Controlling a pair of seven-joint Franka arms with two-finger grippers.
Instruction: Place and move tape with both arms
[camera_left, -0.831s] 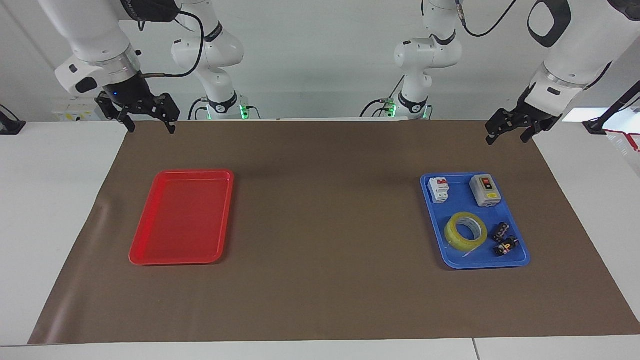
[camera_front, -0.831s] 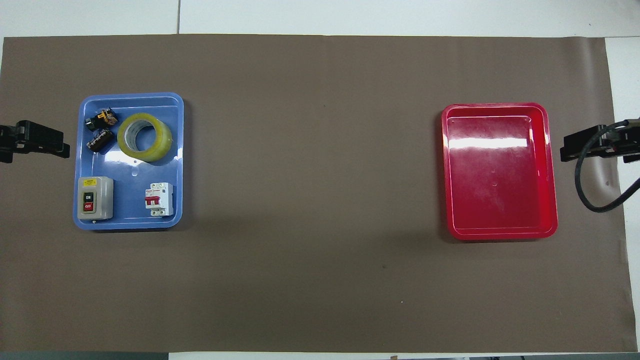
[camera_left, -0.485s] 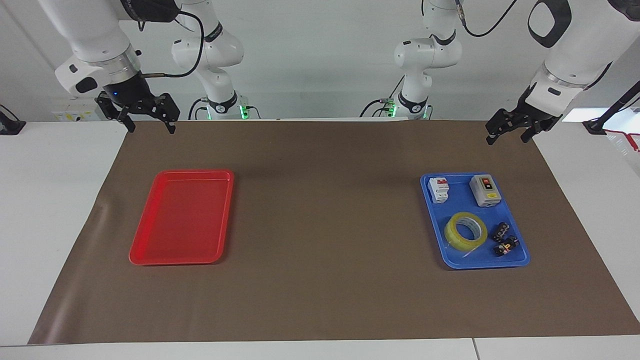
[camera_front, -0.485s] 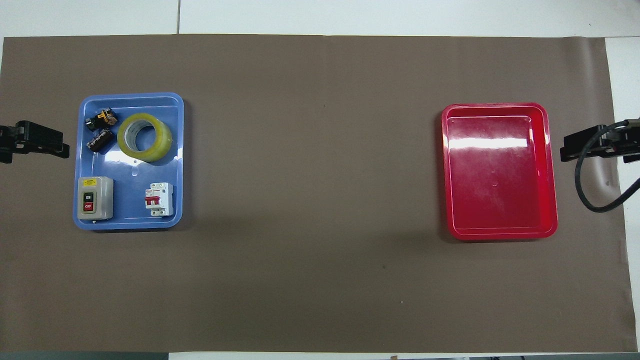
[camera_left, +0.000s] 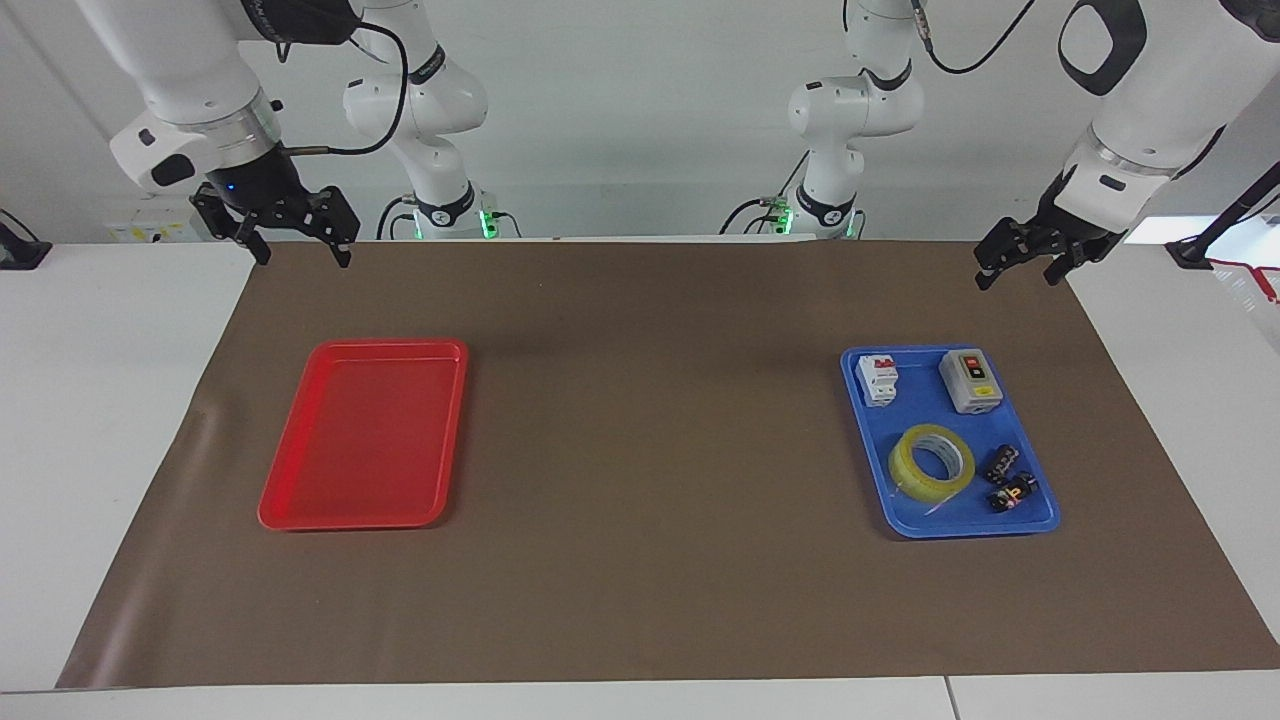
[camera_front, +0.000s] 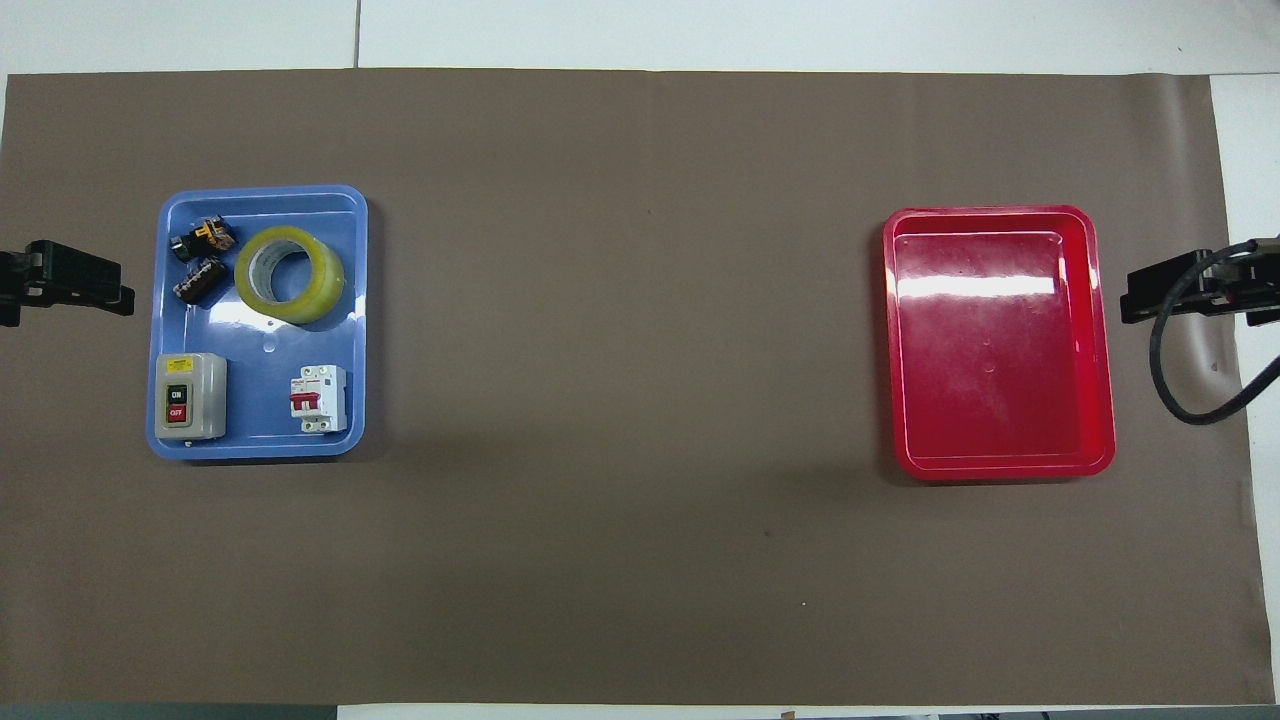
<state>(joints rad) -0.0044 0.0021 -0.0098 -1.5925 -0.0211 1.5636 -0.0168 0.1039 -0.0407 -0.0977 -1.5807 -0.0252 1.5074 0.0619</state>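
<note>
Left gripper (camera_left: 1018, 268): raised over the brown mat's edge at the left arm's end, wrist slanted down, fingers apart, holding nothing.
Right gripper (camera_left: 297, 248): raised over the mat's edge at the right arm's end, pointing straight down, fingers spread, holding nothing.
Tape (camera_left: 931, 460): glossy translucent yellow roll, lying flat in the blue tray (camera_left: 903, 517).
Blue tray: smooth plastic, rounded corners; also holds a grey switch box (camera_left: 970, 381).
Red tray (camera_left: 300, 508): shiny shallow rectangle toward the right arm's end.

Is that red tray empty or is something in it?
Empty: the red tray shows only bare, shiny floor in both views.
</note>
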